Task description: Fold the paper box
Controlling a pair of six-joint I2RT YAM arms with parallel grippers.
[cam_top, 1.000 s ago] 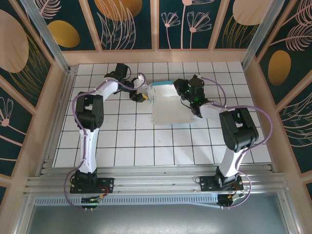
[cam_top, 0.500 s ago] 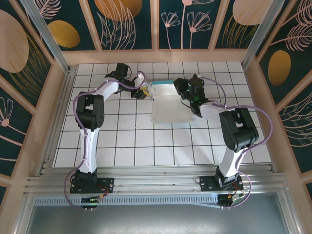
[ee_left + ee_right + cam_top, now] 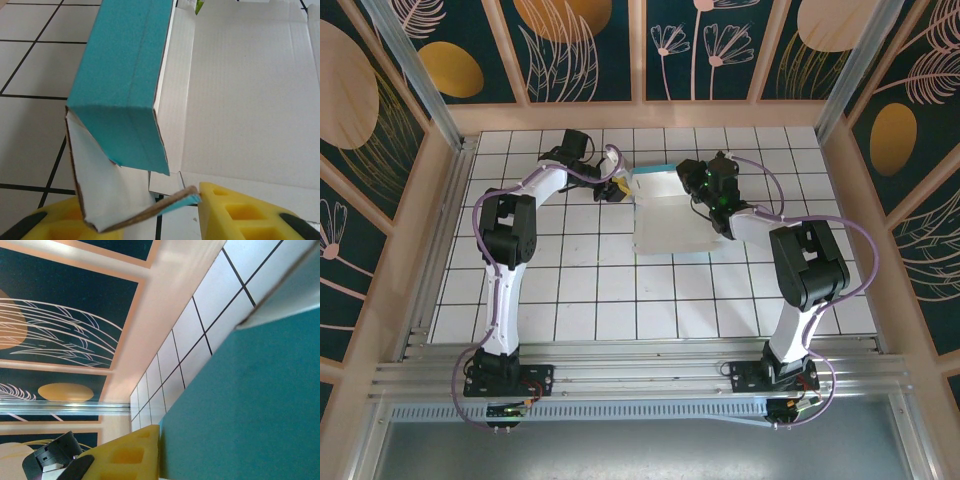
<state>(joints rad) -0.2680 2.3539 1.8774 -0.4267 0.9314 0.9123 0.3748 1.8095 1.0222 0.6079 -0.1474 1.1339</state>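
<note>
Paper box [image 3: 670, 218] lies opened out on the tiled counter [image 3: 570, 290], close to the back wall [image 3: 640, 112] and about midway along it. It is thin card, white on the upturned inside and turquoise on the outside, with straight creases across the sheet. The side strip nearest the back wall stands up on edge with its turquoise face outward. A thin turquoise lip shows along the edge nearest the back wall. In the left wrist view [image 3: 250, 85], a small end flap at the corner of the raised strip is bent inward, white face up, its brown cut edge showing.

The left pincer [image 3: 613, 190] has its yellow fingers [image 3: 212, 197] part-way closed around that end flap. The card's edge runs from one pad to the other and seems to touch both.

The right pincer [image 3: 690, 180] is at the box's side nearest the back wall, closed down on the card. The right wrist view shows one yellow finger [image 3: 131, 452] flat against the turquoise face [image 3: 250, 415], with the other hidden behind the card. That arm's wrist overhangs the box and covers part of its corner.

The counter is white tile with dark grid lines. The back wall is a wooden ledge under dark panels painted with pale leaves and gold ovals. A metal rail [image 3: 640, 375] along the counter's edge farthest from the back wall carries both arm bases.
</note>
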